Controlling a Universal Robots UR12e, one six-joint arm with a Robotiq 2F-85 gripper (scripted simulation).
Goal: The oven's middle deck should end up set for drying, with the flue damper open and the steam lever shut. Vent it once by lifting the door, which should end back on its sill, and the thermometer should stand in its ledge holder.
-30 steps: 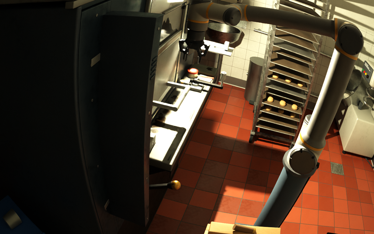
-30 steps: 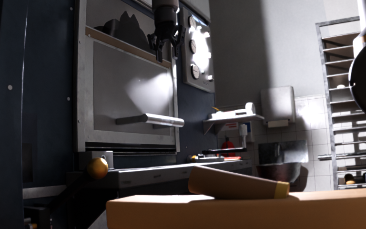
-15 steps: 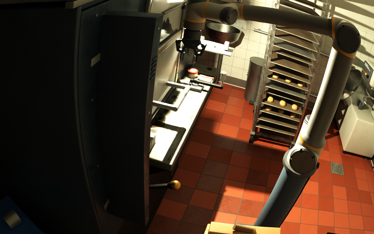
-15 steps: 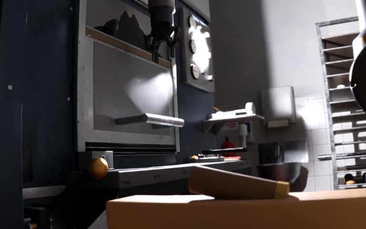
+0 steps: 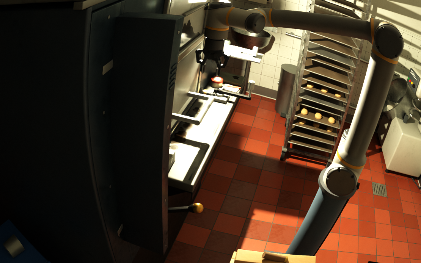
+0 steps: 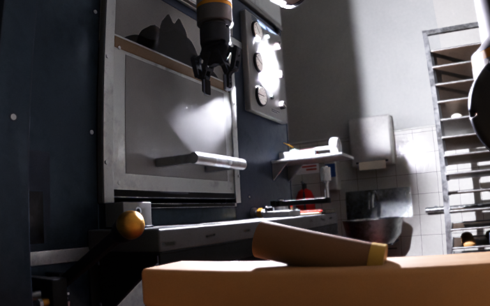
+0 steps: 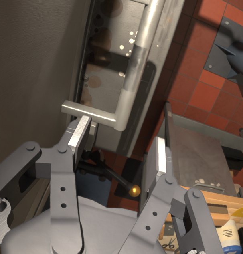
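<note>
My gripper [image 5: 212, 62] [image 6: 216, 84] [image 7: 117, 149] is open and holds nothing. It hangs fingers down in front of the upper right part of the middle deck door [image 6: 172, 117]. The door's steel bar handle [image 5: 195, 106] [image 6: 202, 159] [image 7: 134, 68] is well below the fingers. The door is down, with a thin dark slot under its lower edge. A lever with a brass ball knob [image 5: 196, 207] [image 6: 130, 224] [image 7: 134, 190] sticks out low on the oven front. On the ledge [image 5: 205, 127] lie a red-rimmed round thing [image 5: 217, 80] and a dark bar [image 6: 300, 201]. I cannot make out the thermometer.
The dark oven body [image 5: 58, 131] fills the left side. A panel of round gauges [image 6: 262, 68] sits right of the door. A tray rack with buns [image 5: 320, 95] stands across the red tile floor, a steel bin [image 5: 285, 88] beside it, a mixer [image 5: 415, 121] at far right.
</note>
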